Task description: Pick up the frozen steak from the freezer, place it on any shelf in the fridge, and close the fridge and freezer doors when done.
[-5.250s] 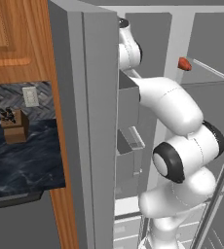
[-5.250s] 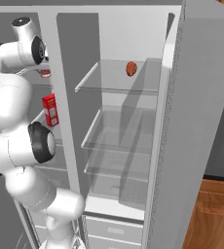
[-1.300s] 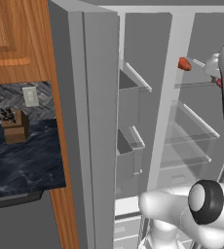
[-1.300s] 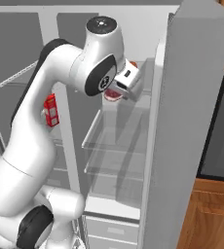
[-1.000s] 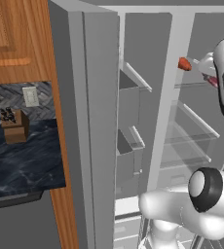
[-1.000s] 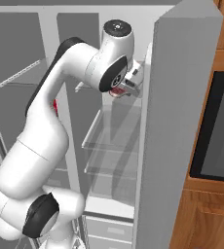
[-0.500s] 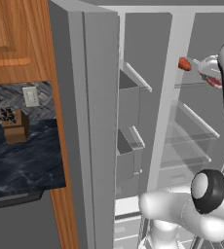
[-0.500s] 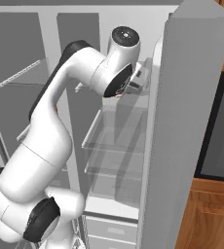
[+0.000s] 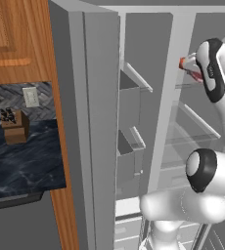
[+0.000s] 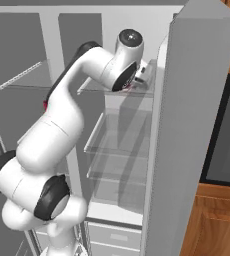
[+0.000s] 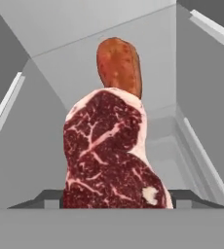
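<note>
The frozen steak [image 11: 111, 160], a dark-red marbled slab with a pale edge, stands between my finger tips in the hand view. My gripper [image 11: 114, 199] is shut on it. A rounder orange-red lump [image 11: 119, 65] lies just beyond it on the same level. From the right base view my gripper [image 10: 143, 76] reaches into the fridge [image 10: 118, 150] over its top glass shelf [image 10: 94, 86]. Seen from the left, the gripper [image 9: 195, 73] is right of the orange-red lump [image 9: 183, 62]. The freezer [image 9: 129, 102] and both doors stand open.
The open freezer door [image 9: 92, 127] rises left of the arm, and the open fridge door [image 10: 194, 130] stands close on the right. Two lower glass shelves [image 10: 119, 145] sit under the arm. A dark counter with a knife block [image 9: 14, 127] lies far left.
The arm has swung from the freezer side into the fridge, carrying the steak. Over the last second the hand has pushed deeper over the top shelf, towards the orange-red lump.
</note>
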